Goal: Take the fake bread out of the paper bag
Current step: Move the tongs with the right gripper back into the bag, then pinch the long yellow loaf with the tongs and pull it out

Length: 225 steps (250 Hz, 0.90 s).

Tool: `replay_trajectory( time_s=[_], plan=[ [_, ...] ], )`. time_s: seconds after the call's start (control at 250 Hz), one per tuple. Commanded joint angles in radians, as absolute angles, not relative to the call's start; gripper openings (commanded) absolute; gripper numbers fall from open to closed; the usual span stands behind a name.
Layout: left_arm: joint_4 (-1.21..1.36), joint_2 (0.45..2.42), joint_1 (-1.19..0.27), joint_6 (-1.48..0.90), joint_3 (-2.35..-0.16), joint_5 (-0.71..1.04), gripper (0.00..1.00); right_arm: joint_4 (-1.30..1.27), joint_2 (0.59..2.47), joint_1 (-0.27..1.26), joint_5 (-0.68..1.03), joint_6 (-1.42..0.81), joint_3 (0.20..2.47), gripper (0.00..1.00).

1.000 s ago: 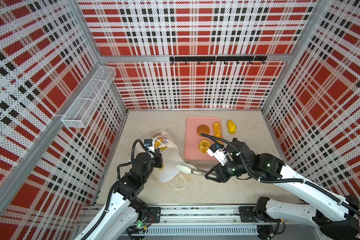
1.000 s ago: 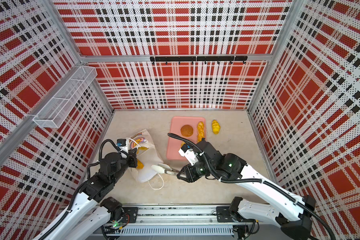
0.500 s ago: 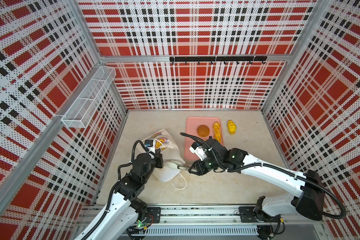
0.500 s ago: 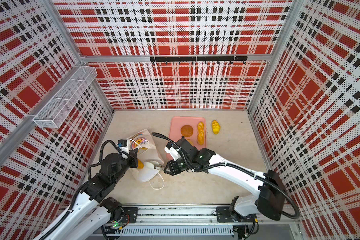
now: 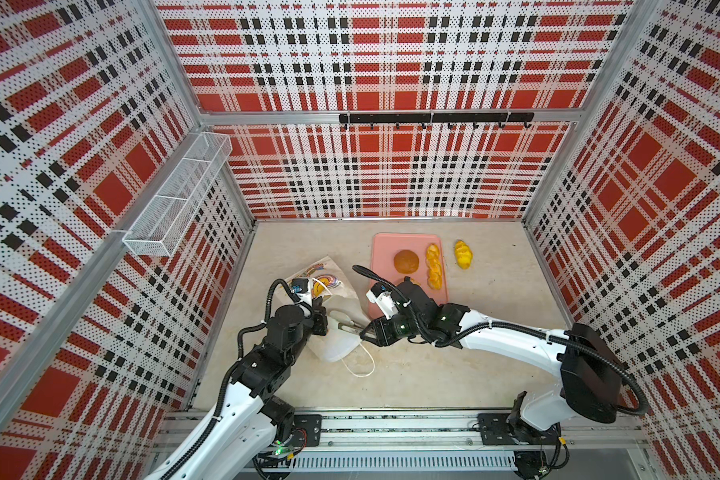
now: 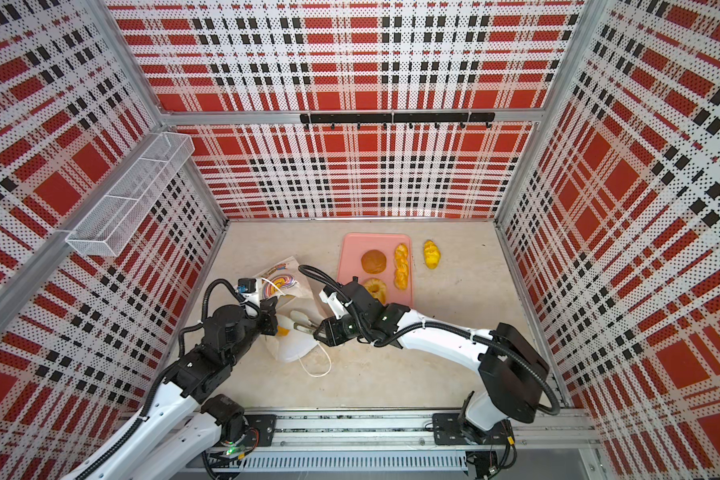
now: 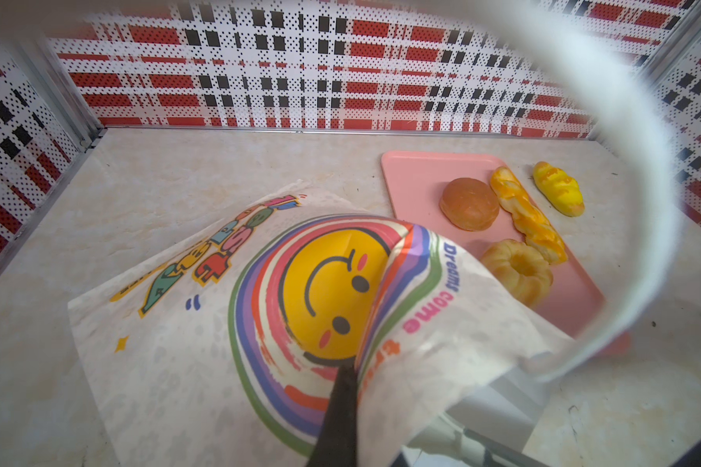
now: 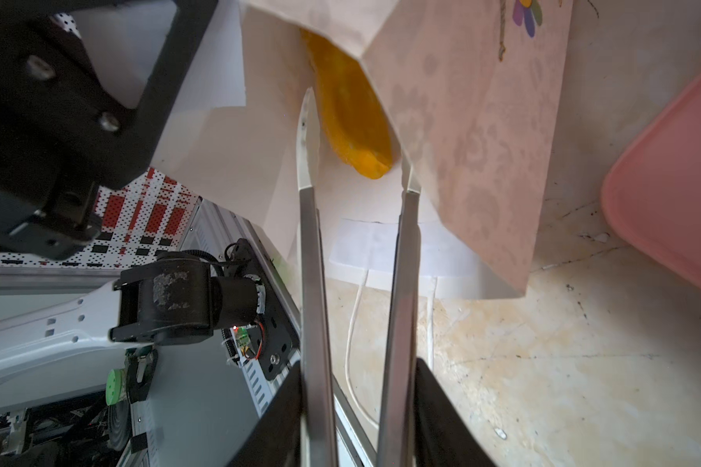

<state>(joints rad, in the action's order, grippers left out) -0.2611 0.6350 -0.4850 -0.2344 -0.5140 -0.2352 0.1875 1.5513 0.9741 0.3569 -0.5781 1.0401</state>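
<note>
The white paper bag (image 5: 336,337) (image 6: 294,347) lies on its side, rainbow print (image 7: 260,323) up. My left gripper (image 5: 320,321) (image 7: 343,378) is shut on its upper edge, lifting the mouth open. My right gripper (image 5: 371,332) (image 8: 357,372) is shut on metal tongs (image 8: 309,242). The tong arms reach into the mouth, spread either side of an orange-yellow fake bread (image 8: 349,113) (image 6: 282,331); one tip is hidden behind the paper. A brown bun (image 5: 406,261), a braided stick (image 5: 434,266) and a ring (image 6: 376,289) lie outside the bag.
Those three breads rest on a pink tray (image 5: 385,249) right of the bag; a yellow bread (image 5: 463,254) lies on the table beside it. The bag's cord handle (image 5: 360,365) trails toward the front rail. A wire basket (image 5: 175,195) hangs on the left wall.
My right arm has swung left, carrying the tongs into the bag's mouth, and the tong arms have spread a little. The left gripper has kept its hold on the bag.
</note>
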Motion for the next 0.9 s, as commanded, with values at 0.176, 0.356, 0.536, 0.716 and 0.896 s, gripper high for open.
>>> replay_trajectory(
  time_s=[0.176, 0.356, 0.536, 0.716, 0.896],
  plan=[
    [-0.231, 0.632, -0.486, -0.253, -0.511, -0.218, 0.00, 0.058, 1.630, 0.980, 0.396, -0.595, 1.082, 0.41],
    [-0.231, 0.627, -0.486, -0.254, -0.511, -0.217, 0.00, 0.087, 1.698, 0.989, 0.449, -0.612, 1.141, 0.41],
    [-0.226, 0.636, -0.486, -0.256, -0.512, -0.209, 0.00, 0.094, 1.750, 1.005, 0.447, -0.625, 1.179, 0.39],
    [-0.226, 0.637, -0.485, -0.256, -0.513, -0.207, 0.00, 0.095, 1.749, 1.012, 0.441, -0.642, 1.185, 0.10],
    [-0.241, 0.623, -0.486, -0.262, -0.514, -0.223, 0.00, 0.181, 1.627, 1.030, 0.418, -0.619, 1.168, 0.00]
  ],
)
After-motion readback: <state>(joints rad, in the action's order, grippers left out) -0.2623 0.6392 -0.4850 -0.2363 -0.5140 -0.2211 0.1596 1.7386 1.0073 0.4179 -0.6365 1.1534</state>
